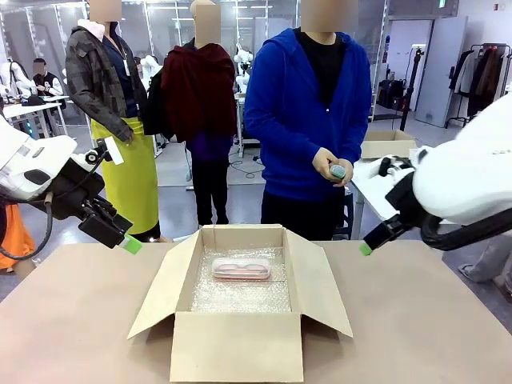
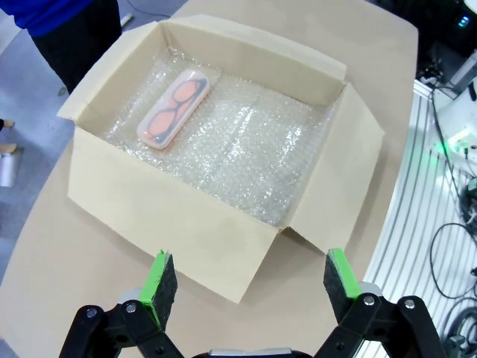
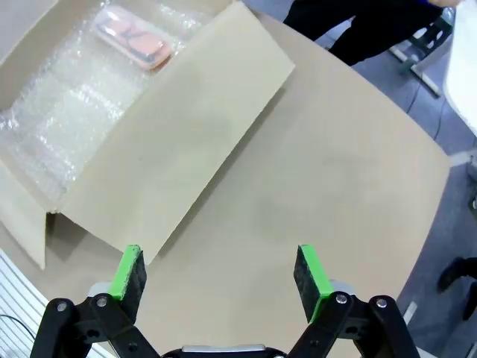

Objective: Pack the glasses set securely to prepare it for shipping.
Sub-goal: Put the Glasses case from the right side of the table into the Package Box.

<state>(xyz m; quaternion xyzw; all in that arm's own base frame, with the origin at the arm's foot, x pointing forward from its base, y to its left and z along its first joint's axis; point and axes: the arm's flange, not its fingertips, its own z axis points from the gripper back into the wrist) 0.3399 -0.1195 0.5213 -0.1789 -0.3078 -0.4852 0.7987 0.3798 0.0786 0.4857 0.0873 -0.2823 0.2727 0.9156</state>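
Above the bench (image 1: 72, 320), left of the box (image 1: 240, 348): the left hand (image 2: 246, 277) hovers with fingers apart and nothing between them. The right hand (image 3: 220, 272) hovers likewise, apart and empty, over bare bench just outside the box's right flap (image 1: 324, 280).

Pink case (image 1: 241, 269): lies flat, lid up, on the bubble wrap (image 1: 240, 304) lining the box, close to the far wall. It sits roughly midway between the two hands, lower than both and well apart from each.

Mint green case (image 1: 338, 170): held in the person's hands (image 1: 328, 164) across the bench, above and beyond the right hand, nearer to it than to the left.

Judgement: set half packed; the step in hand is probably taking the mint green case. Take it with the right hand, across the short sides, lid up. Lower it onto the free wrap beside the pink case. Keep clear of the folded-out flaps coming in.
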